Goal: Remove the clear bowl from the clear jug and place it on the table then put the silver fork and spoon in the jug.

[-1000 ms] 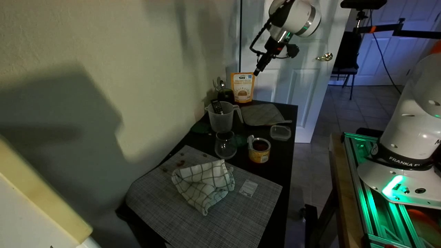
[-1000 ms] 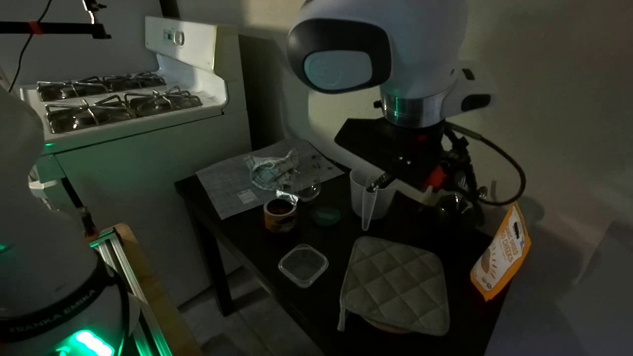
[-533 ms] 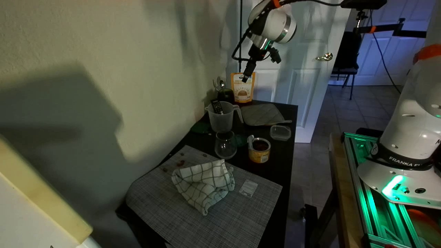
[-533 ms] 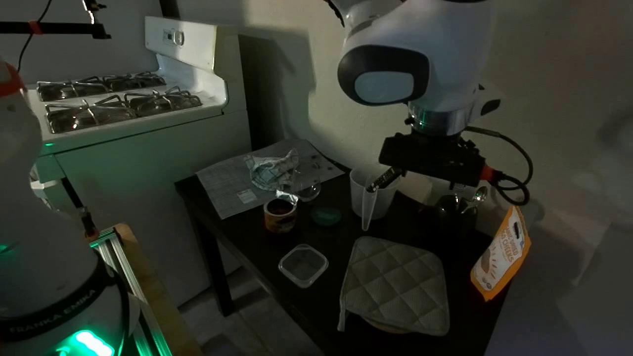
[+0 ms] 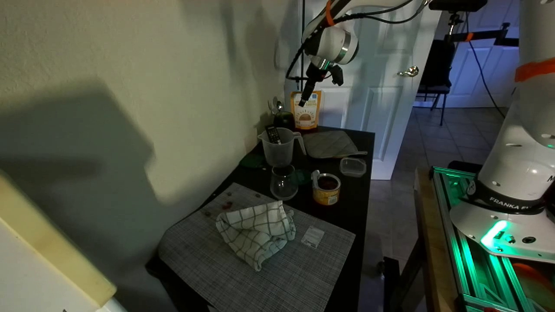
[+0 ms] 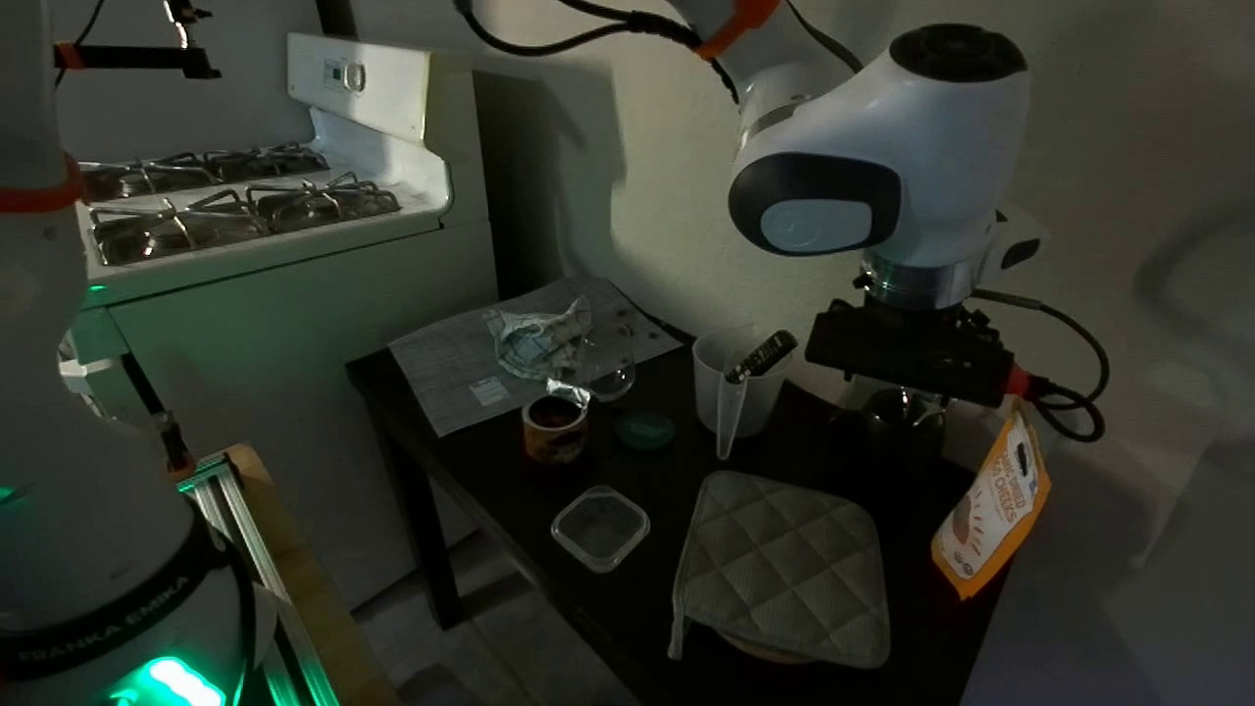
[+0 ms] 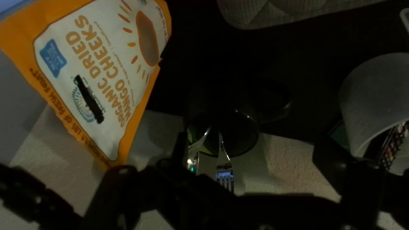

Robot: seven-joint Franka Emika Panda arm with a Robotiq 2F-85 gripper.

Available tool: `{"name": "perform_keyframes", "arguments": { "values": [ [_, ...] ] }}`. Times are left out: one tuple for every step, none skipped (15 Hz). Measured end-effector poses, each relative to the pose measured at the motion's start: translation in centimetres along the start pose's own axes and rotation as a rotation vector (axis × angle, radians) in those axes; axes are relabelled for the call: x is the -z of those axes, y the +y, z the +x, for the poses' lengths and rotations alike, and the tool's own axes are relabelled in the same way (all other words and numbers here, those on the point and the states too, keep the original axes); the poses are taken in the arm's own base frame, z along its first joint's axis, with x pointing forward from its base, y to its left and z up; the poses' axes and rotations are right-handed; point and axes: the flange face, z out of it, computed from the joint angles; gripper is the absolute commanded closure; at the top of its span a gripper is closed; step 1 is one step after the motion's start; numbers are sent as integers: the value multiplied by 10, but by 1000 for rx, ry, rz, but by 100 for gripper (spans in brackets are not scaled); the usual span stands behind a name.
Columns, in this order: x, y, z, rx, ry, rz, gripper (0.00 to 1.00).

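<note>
A pale wall point(image 5: 108, 56) runs along the dark desk point(image 5: 353, 199), with a white door point(image 5: 377, 112) beyond one end and, in an exterior view, a gas stove point(image 6: 324, 294) past the other. Near the door end hangs the hand point(image 7: 250, 143), its jaws spread wide, close to a dark mug point(image 5: 284, 119). The silver fork point(image 7: 225, 169) and the silver spoon point(image 7: 192, 163) stand in that mug with their heads up; in the wrist view the fork shows between the jaws and the spoon beside one of them, though contact cannot be told. The clear jug point(image 5: 277, 154) stands nearer the middle, by the wall, with a black remote control point(image 6: 763, 357) tilted in its mouth. The clear bowl point(image 6: 600, 528), square and shallow, sits on the desk near the side away from the wall. An orange pouch point(image 5: 306, 117) stands beside the mug, a quilted pot holder point(image 6: 784, 569) lies between pouch and bowl, and a checked cloth point(image 5: 258, 234) rests on a grey placemat point(image 5: 190, 242) at the stove end.
</note>
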Motion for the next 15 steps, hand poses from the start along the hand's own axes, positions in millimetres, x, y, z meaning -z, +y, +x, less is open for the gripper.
{"name": "perform_keyframes", "arguments": {
  "values": [
    [-1,-1,2,-6,9,3,0],
    [-2,-1,7,-16,28,9,2],
    [-5,-1,12,-26,45,14,14],
    [-10,0,18,-35,58,20,16],
    [-16,2,22,-41,66,24,24],
    [-22,4,27,-41,69,25,31],
    [-30,6,30,-41,70,27,34],
    [-38,8,32,-41,71,32,37],
    [-46,10,34,-41,70,37,40],
    [-53,13,35,-42,68,40,41],
    [-60,14,35,-40,65,44,46],
    [-66,15,36,-36,62,47,45],
    [-72,16,38,-33,58,48,47],
    [-76,17,40,-30,56,49,47],
    [-81,17,42,-28,54,51,49]
  ]
}}
